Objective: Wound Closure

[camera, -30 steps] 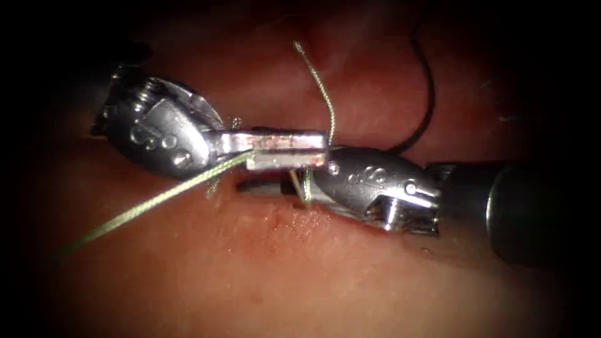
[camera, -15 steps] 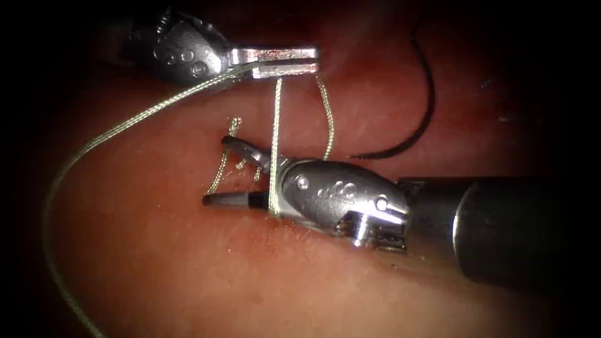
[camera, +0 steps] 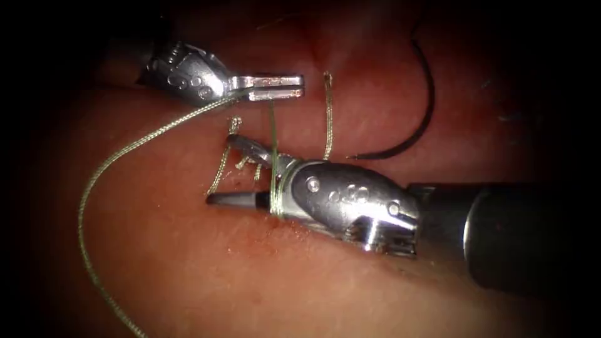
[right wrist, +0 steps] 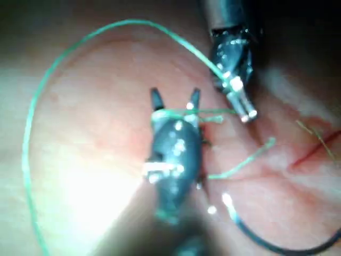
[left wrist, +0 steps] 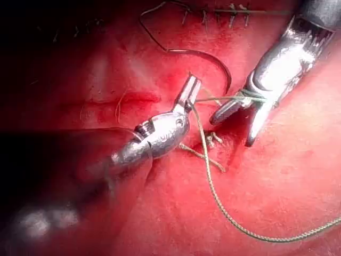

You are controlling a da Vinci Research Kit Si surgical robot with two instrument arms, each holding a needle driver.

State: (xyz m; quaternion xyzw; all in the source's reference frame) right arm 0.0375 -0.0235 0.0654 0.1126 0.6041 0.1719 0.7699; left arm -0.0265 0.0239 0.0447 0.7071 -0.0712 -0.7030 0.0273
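My left tool (camera: 299,86) sits above the stitch site, its jaws shut on the green thread (camera: 156,133). From there one strand runs down and wraps around the base of my right tool's jaws. That right tool (camera: 220,170) comes in from the right and stands open, holding nothing between its jaws. In the right wrist view the wrap (right wrist: 176,113) crosses the base of the right tool's open jaws. The dark curved needle (camera: 426,106) lies free on the tissue to the right, held by neither tool. A free thread tail (camera: 327,116) stands between the tools and the needle.
Short thread ends (camera: 218,175) stick out of the tissue (camera: 263,275) at the stitch under the right tool's jaws. A long slack loop of thread (camera: 84,238) sweeps out to the left. Earlier stitches (left wrist: 224,10) show in the left wrist view.
The left tool has lifted up and away from the right tool with the thread in its jaws, then settled slightly lower. The right tool's jaws have come open with the thread wrapped around them.
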